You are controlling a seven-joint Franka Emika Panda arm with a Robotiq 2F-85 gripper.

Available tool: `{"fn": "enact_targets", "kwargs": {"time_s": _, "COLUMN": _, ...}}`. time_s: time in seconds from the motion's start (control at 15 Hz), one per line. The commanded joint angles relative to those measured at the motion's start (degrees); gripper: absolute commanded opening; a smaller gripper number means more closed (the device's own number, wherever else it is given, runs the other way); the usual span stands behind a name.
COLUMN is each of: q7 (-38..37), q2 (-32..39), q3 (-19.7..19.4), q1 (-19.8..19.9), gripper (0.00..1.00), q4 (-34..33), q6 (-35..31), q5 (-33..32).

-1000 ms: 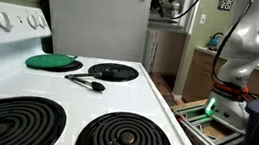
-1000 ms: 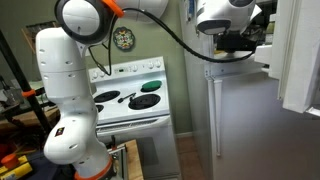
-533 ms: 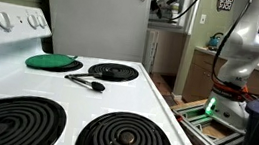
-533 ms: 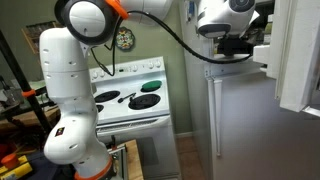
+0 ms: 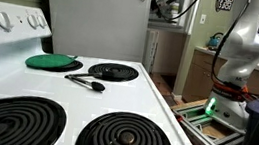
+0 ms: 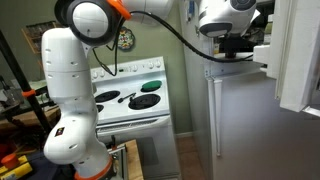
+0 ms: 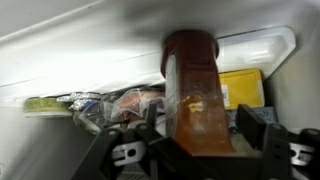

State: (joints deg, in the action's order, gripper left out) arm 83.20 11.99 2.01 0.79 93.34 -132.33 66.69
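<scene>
The hand [image 7: 198, 128] is releasing a red-capped brown bottle [image 7: 193, 80], its base cut off; blurred packets [image 7: 118, 103] lie behind.

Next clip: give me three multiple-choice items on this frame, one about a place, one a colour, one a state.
1. Where is the brown bottle?
A) between the fingers of the end effector
B) in a sink
C) on a chair
2. What colour is the disc on the stove?
A) red
B) green
C) blue
3. The bottle's top is:
A) broken off
B) uncapped
C) closed by a dark red cap

A: the wrist view shows fingers flanking it.
B: it lies green over a back burner.
C: the cap sits on its top.
</scene>
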Motion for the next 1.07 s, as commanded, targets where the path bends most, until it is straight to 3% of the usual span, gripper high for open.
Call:
{"fn": "enact_targets", "kwargs": {"time_s": 0.0, "q7": 0.0, "q2": -0.1, "q3": -0.4, "q1": 1.0, "gripper": 1.00, "q4": -1.6, "q6": 1.7, "q5": -0.8}}
{"fn": "enact_targets", "kwargs": {"time_s": 1.0, "q7": -0.2, "q2": -0.9, "q3": -2.3, "q1": 3.7, "gripper": 1.00, "q4": -2.7, "q6": 6.9, "q5": -3.3}}
